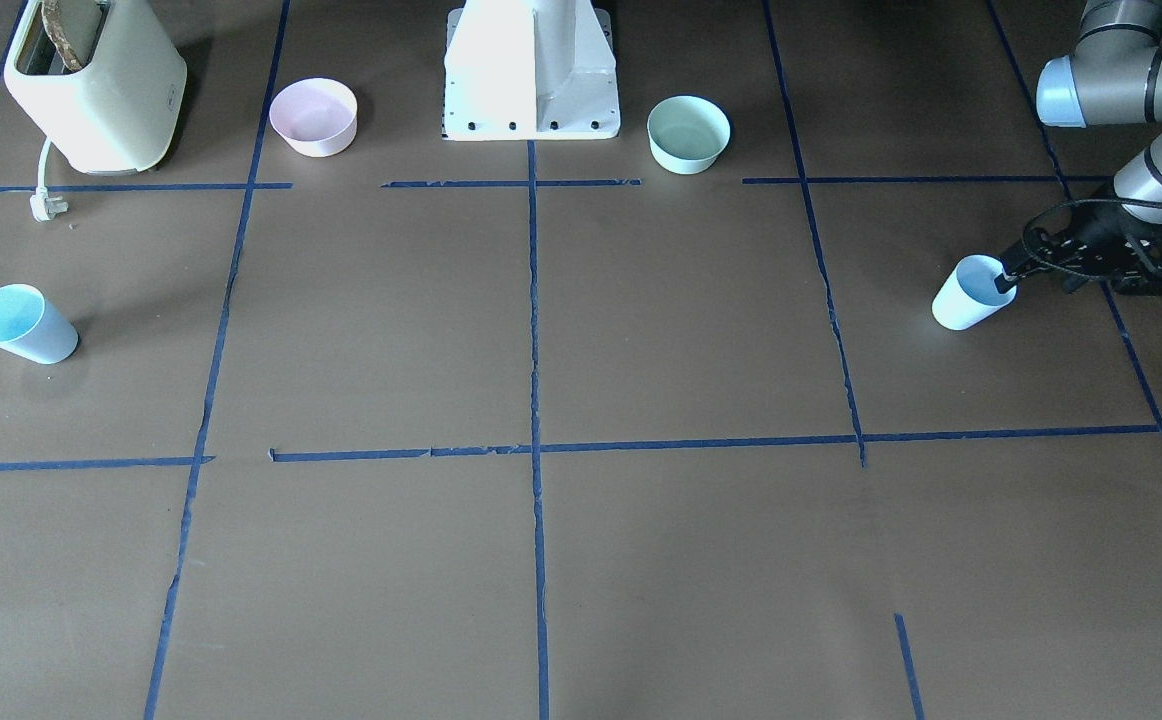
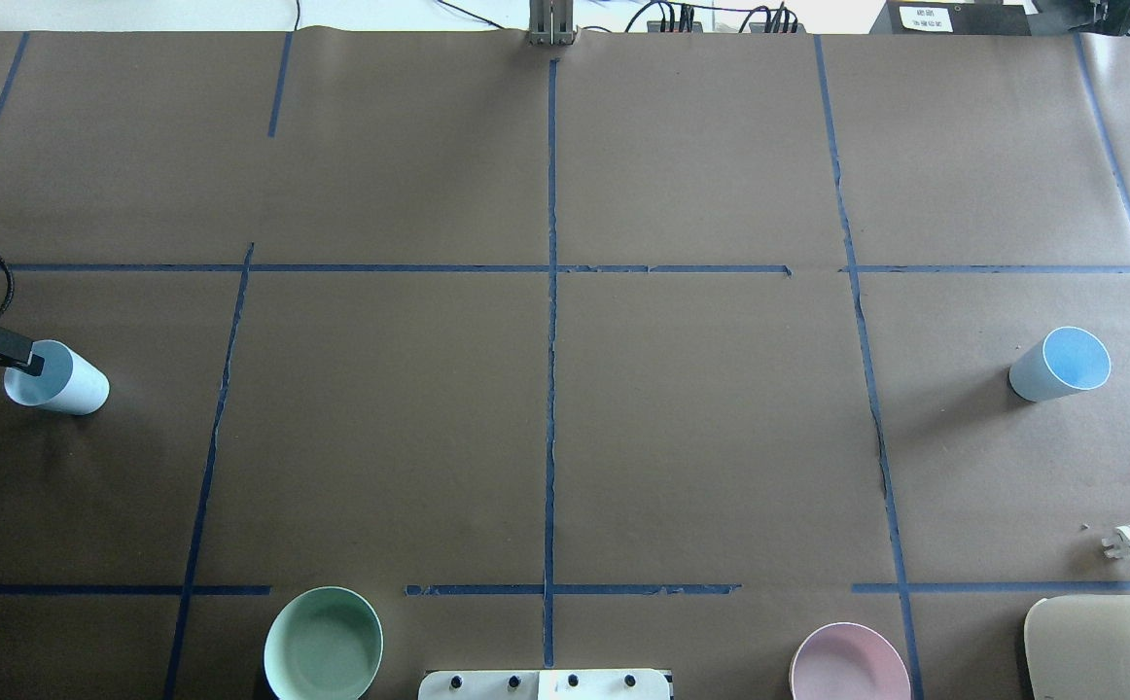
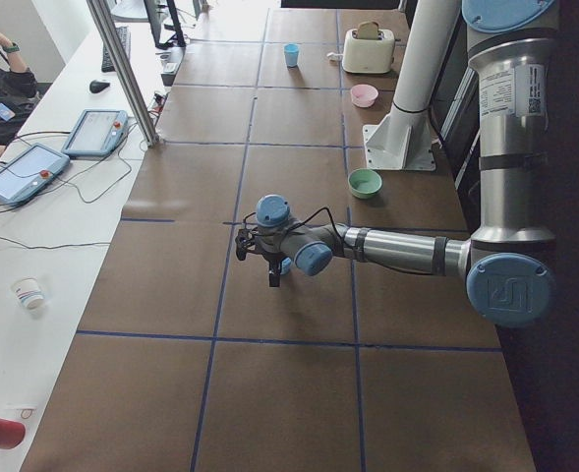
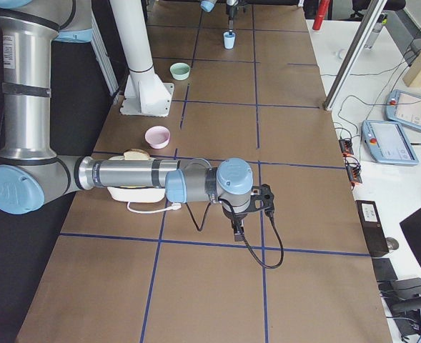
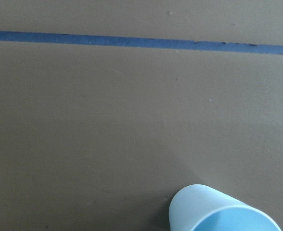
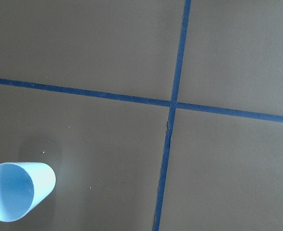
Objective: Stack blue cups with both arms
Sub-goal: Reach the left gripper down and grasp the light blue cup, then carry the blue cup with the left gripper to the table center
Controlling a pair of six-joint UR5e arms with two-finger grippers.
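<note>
Far left on the table (image 1: 641, 560): left gripper (image 1: 1007, 279) at left blue cup (image 1: 963, 305) rim, clamp unclear.
Likely light, thin, slick: you'd pinch its wall gently. Well apart stands right blue cup (image 1: 26, 328); right gripper (image 4: 237, 229) state unclear.

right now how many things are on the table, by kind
blue cups: 2
bowls: 2, the pink bowl and the mint-green bowl
toaster: 1
total: 5
</note>
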